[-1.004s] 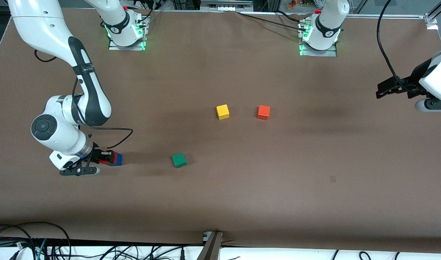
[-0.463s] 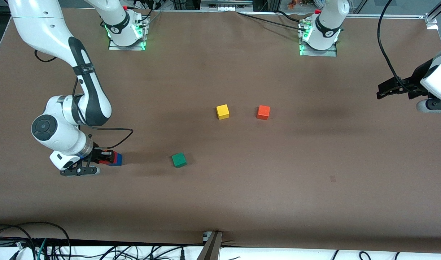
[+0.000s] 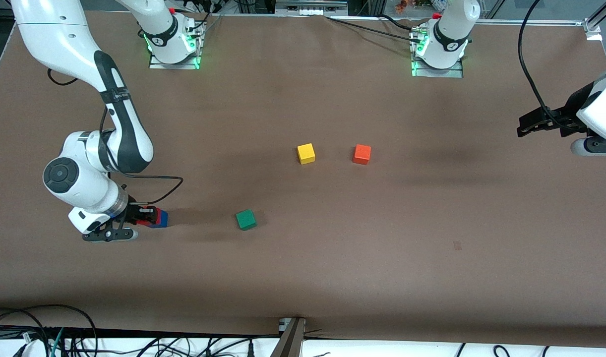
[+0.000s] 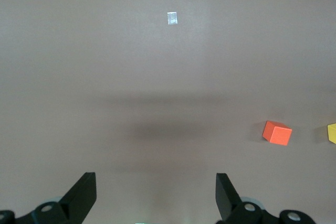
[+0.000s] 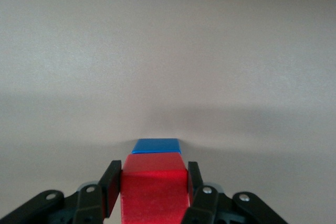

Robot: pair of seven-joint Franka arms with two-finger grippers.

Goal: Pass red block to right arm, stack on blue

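Observation:
My right gripper (image 3: 145,216) is low at the table, toward the right arm's end, and is shut on the red block (image 3: 145,221). In the right wrist view the red block (image 5: 155,192) sits between the two black fingers (image 5: 110,190), which press on its sides. The blue cube (image 3: 161,218) touches the red block and shows just past it in the right wrist view (image 5: 156,146). I cannot tell how squarely the red block rests on it. My left gripper (image 3: 523,125) waits open and empty above the table's edge at the left arm's end, and its fingers (image 4: 84,195) stand wide apart.
A green cube (image 3: 246,219) lies near the stack, toward the middle. A yellow cube (image 3: 306,153) and an orange cube (image 3: 362,153) lie mid-table; the orange cube also shows in the left wrist view (image 4: 277,132). A black cable (image 3: 159,191) hangs by the right wrist.

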